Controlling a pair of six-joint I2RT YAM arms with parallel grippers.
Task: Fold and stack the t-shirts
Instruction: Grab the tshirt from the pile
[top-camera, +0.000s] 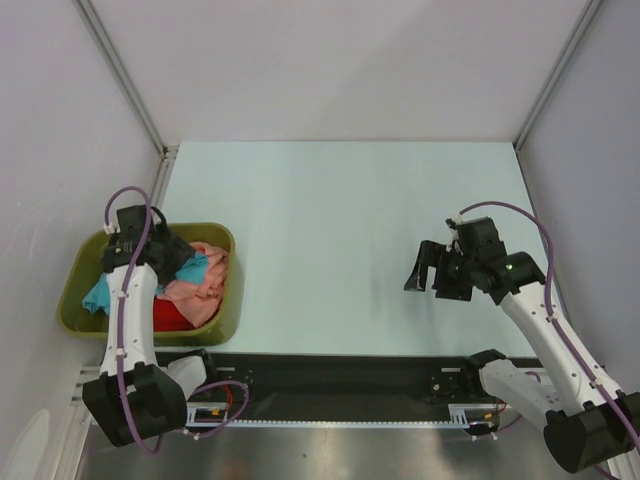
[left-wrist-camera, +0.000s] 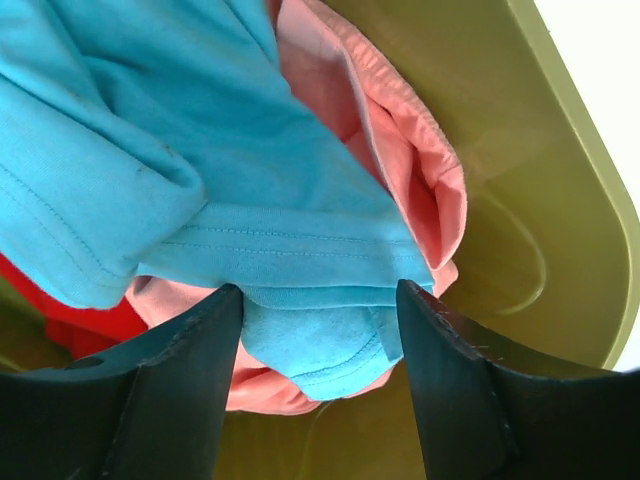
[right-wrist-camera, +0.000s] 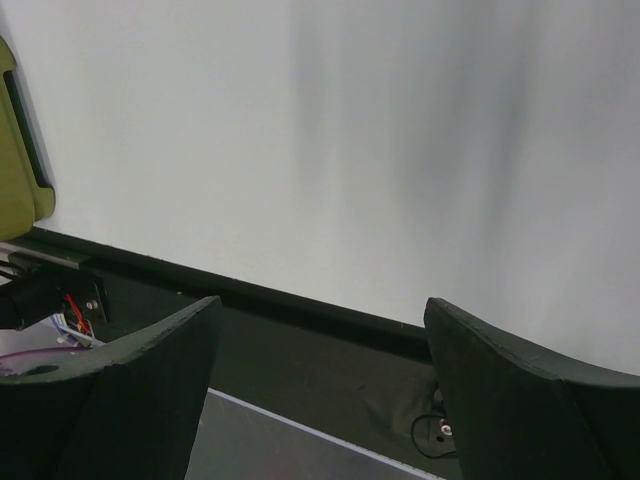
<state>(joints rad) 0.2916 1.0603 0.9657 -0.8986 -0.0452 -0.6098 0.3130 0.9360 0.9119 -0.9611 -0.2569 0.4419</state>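
Note:
Three t-shirts lie crumpled together in the olive-green tub (top-camera: 75, 300) at the left of the table. The turquoise-blue one (left-wrist-camera: 200, 170) is on top, over the salmon-pink one (left-wrist-camera: 400, 160). The red one (left-wrist-camera: 80, 325) shows underneath at the near side. My left gripper (left-wrist-camera: 320, 290) reaches down into the tub, open, its two fingers straddling a bunched fold of the turquoise-blue shirt. My right gripper (top-camera: 428, 270) hovers over the bare table at the right, open and holding nothing. In the right wrist view, that gripper (right-wrist-camera: 321, 302) faces the table's near edge.
The pale table top (top-camera: 340, 240) stretches from the tub to the right arm. A black rail (top-camera: 340, 375) runs along the near edge between the arm bases. White walls with metal posts close in the left, back and right sides. The tub's corner (right-wrist-camera: 20, 150) shows in the right wrist view.

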